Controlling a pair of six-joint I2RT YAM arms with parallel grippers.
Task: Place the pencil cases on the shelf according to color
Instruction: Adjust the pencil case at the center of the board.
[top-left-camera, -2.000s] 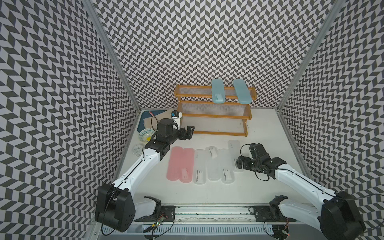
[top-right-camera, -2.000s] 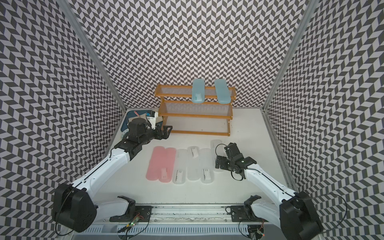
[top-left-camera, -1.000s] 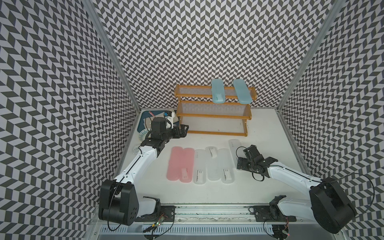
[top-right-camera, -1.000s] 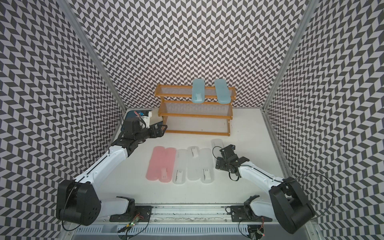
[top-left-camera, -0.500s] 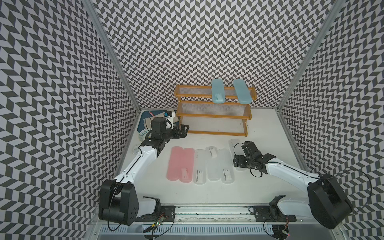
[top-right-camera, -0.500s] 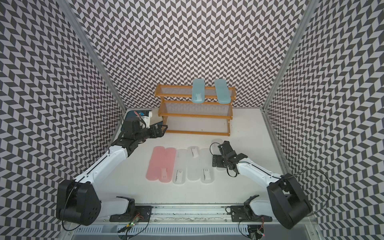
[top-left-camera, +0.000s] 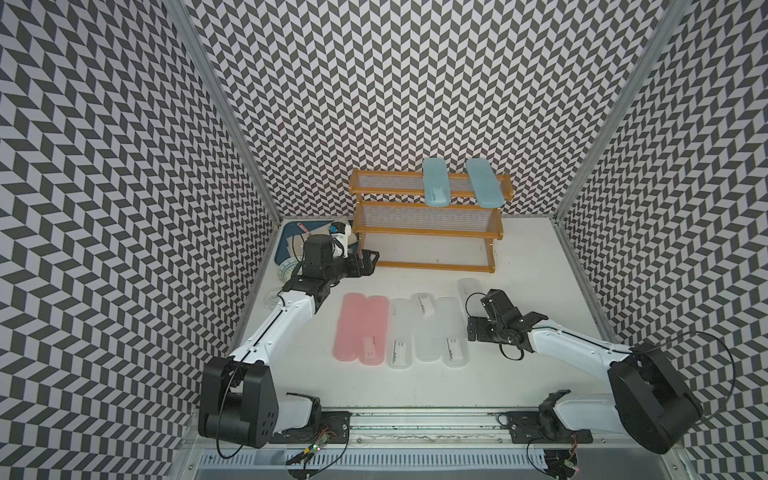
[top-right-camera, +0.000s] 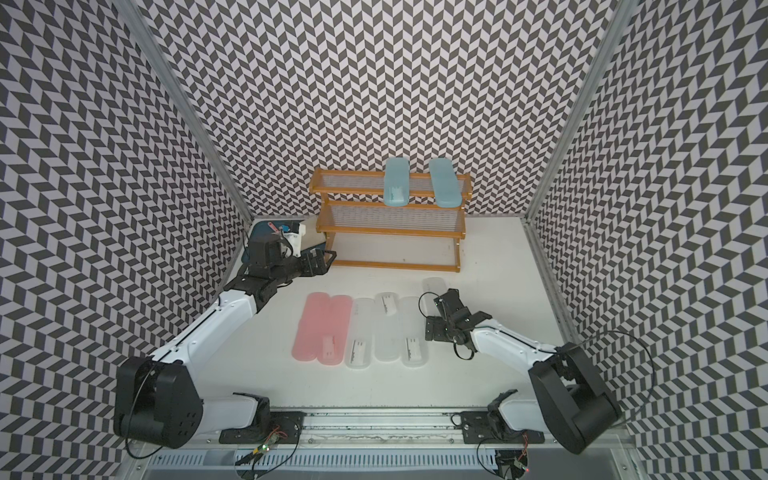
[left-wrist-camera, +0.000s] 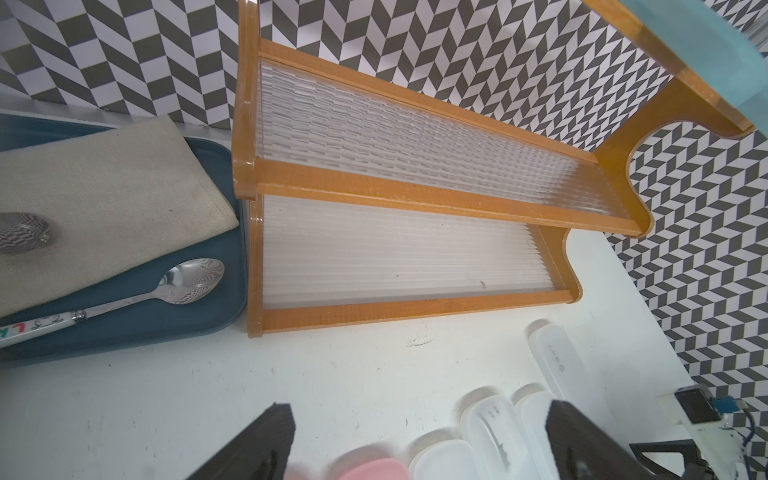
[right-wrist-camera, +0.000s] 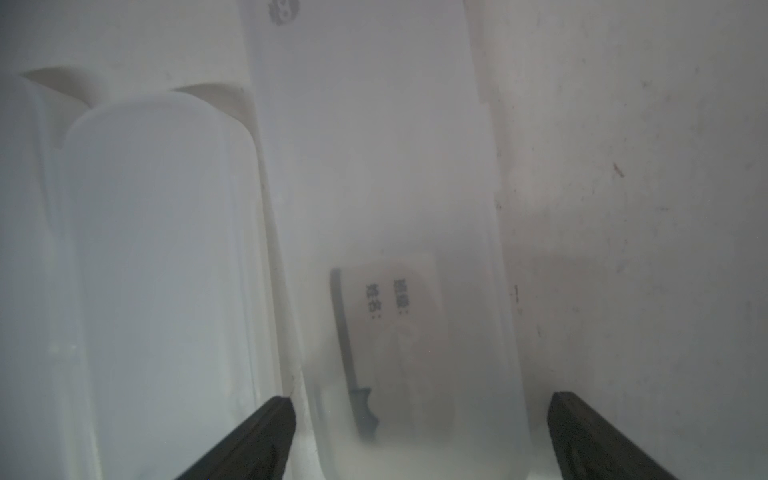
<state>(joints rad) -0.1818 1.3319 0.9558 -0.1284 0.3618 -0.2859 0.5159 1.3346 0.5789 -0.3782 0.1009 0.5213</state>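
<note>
Shelf stands against the far edge of the bench in both top views. On its top tier, toward the right end, I see a blue case and a second blue case lying crosswise, apart. Mid-bench, two pink cases lie touching side by side, and three white cases continue the row toward the right edge. A fourth white case sits beside them, shifted toward the far edge. My right gripper is over that case's near end. My left gripper hangs by the shelf's lower left corner, near the bench's far-left corner.

From the left wrist I see the fingers apart over the bench and the far ends of the row of cases. The shelf is ahead, with a dark blue tray just beside its end carrying a spoon and a cloth.

From the right wrist, the fingers stand wide apart, one on either side of the fourth white case, not closed on it. Another white case lies alongside.
</note>
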